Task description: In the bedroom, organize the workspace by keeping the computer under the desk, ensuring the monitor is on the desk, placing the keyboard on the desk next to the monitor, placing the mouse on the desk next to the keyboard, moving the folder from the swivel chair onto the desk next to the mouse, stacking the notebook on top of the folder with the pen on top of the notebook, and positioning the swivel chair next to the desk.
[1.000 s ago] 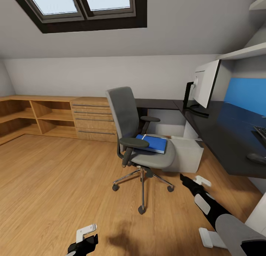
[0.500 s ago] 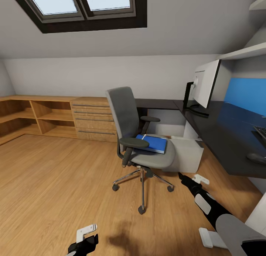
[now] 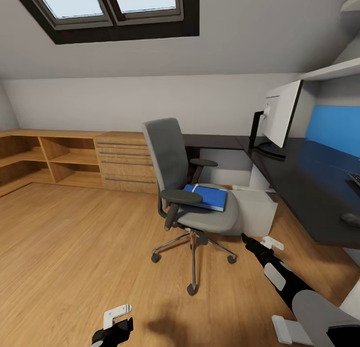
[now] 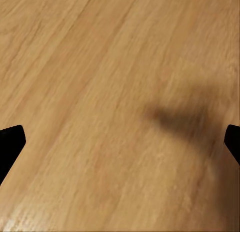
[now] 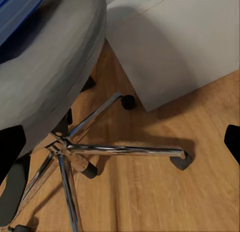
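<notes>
- Folder [image 3: 207, 196] lies on chair [image 3: 192, 187] seat, chair just beside desk [image 3: 300, 187].
- Right gripper [image 3: 257, 243] jaws spread, empty, near chair base.
- Left gripper [image 4: 120, 142] jaws spread, empty, over floor [image 3: 75, 247].

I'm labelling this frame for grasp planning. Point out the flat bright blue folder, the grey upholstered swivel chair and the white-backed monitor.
Flat bright blue folder [image 3: 209, 196]: head view, middle of its top cover.
Grey upholstered swivel chair [image 3: 167, 149]: head view, centre of the backrest.
White-backed monitor [image 3: 281, 113]: head view, middle of its white back.
</notes>
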You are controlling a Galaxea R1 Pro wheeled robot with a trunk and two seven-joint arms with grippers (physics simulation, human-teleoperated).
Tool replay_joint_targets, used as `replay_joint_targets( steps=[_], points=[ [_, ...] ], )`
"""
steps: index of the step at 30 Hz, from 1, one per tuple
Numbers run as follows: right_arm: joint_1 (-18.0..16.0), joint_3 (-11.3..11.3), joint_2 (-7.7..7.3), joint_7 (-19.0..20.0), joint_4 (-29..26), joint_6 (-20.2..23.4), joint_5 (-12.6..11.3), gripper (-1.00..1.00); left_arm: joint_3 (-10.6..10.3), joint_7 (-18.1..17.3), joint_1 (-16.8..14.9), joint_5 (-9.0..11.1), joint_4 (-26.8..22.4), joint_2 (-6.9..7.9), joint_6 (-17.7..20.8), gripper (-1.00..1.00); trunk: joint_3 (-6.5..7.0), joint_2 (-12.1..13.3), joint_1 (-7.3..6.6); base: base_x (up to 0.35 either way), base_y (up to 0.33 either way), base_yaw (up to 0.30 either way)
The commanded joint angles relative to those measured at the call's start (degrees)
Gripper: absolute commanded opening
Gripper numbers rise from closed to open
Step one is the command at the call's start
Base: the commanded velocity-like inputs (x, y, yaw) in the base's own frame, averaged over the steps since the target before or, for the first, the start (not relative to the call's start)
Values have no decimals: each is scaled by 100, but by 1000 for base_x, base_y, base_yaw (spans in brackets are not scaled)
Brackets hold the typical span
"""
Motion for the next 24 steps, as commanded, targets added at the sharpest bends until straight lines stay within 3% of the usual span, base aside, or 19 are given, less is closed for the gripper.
replay_joint_targets(
  steps=[1,11,24],
  points=[
    [-5,44,-6,13,9,-30,-62,100,-9,36,-1,50,-8,1,22,100,-6,-2,1,274,0,0],
    [-5,50,-4,-9,9,-33,-64,100,-9,33,-1,50,70,1,22,100,-6,-2,1,267,0,0],
    [-5,52,1,-11,9,-33,-64,100,-9,33,-1,50,112,-6,22,100,29,-2,1,36,0,-91]
  ],
)
